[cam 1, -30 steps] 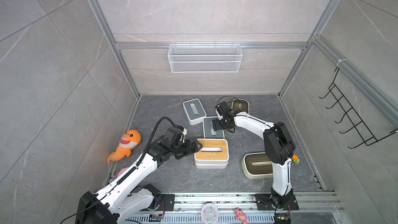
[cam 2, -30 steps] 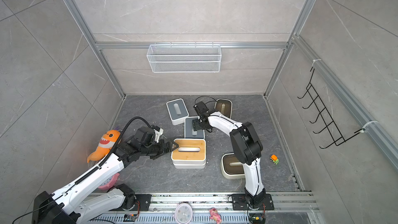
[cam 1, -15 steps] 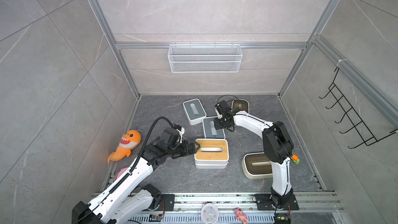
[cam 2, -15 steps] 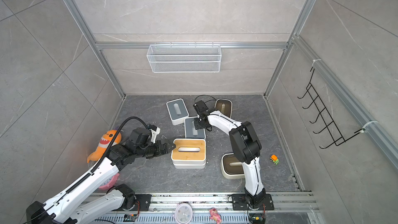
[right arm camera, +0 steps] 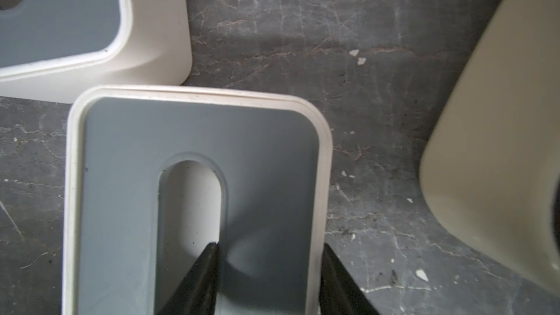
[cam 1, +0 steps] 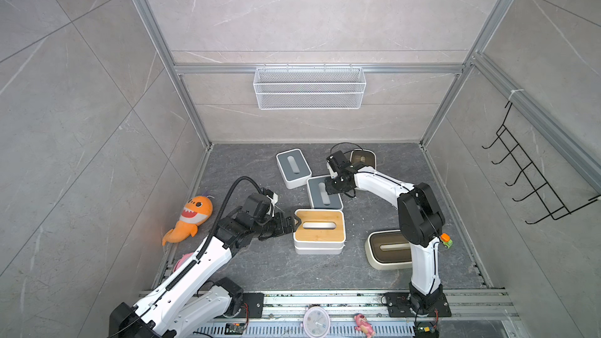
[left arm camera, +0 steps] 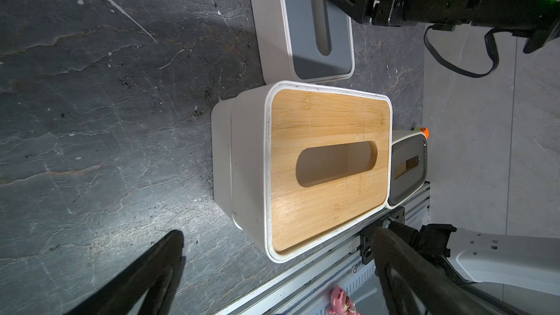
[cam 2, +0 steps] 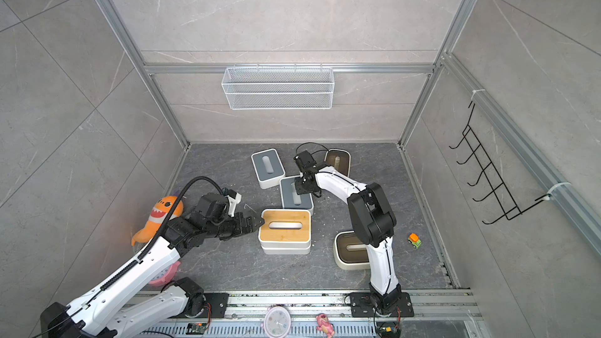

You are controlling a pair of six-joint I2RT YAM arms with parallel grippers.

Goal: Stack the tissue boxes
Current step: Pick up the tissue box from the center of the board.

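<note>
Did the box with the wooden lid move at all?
No. The bamboo-lidded box sits where it was, the same gap from the front rail.

Grey floor (cam 1: 276, 271): tissue boxes (cam 1: 294, 164), toy car (cam 1: 446, 242)

We see the left gripper (left arm camera: 278, 233) with jaws spread wide, facing the bamboo-lidded box (left arm camera: 327, 122), which sits on another white box (left arm camera: 222, 153). The grey-lidded box (left arm camera: 306, 25) lies just beyond on the far side. The brown-lidded box (left arm camera: 407, 171) is to the right.
</note>
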